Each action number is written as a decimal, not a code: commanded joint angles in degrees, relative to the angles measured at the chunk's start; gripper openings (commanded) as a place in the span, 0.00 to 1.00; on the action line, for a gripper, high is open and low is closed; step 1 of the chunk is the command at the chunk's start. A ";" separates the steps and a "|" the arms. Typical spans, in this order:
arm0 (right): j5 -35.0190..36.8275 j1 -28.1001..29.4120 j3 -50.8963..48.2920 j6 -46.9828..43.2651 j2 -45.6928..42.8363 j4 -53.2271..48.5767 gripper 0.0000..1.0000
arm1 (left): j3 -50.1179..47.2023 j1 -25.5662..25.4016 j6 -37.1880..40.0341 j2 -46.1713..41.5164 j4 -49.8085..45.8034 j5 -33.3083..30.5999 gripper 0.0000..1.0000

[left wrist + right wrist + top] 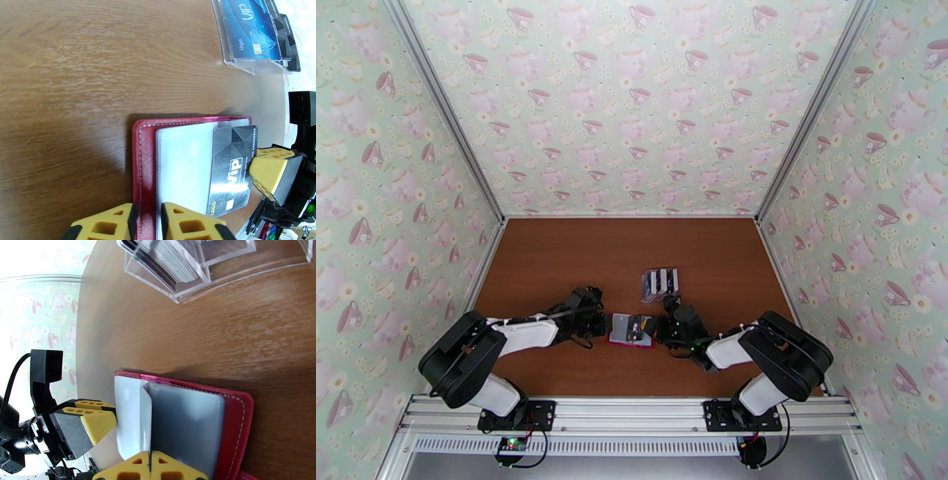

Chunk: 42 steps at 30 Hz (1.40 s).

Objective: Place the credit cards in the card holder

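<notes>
On the table [553, 260] we see the card holder [630, 328] lying open between both arms, a black credit card [231, 165] on its pockets. The right gripper [150, 465] is clenched, tips on the pages. The left gripper [148, 221] straddles the red edge; whether it pinches, we cannot tell.

The top camera sits high behind the near edge of the tabletop [553, 260] and looks down and forward to its far edge. The left wrist camera is low and very close, facing across the card holder [144, 158] toward the right gripper [268, 173]. The right wrist camera faces the opposite way, toward the left gripper [98, 413]. All 3 views share the card holder and the clear rack [660, 283].
</notes>
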 commanded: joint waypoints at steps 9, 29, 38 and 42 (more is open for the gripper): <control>0.76 0.39 0.54 -0.51 3.75 1.62 0.00 | -3.31 -3.19 -2.25 1.91 -2.05 1.60 0.21; 10.40 4.85 0.77 -0.46 -3.07 -7.02 0.00 | -5.93 -3.96 -5.77 -1.19 -1.01 -0.11 0.21; 7.18 5.49 2.11 -1.51 -0.88 -6.26 0.00 | -6.32 -4.05 -6.39 -0.59 0.28 0.01 0.21; 5.37 5.47 2.74 -1.04 2.40 -3.19 0.00 | -6.37 -4.07 -6.56 0.01 0.96 0.22 0.21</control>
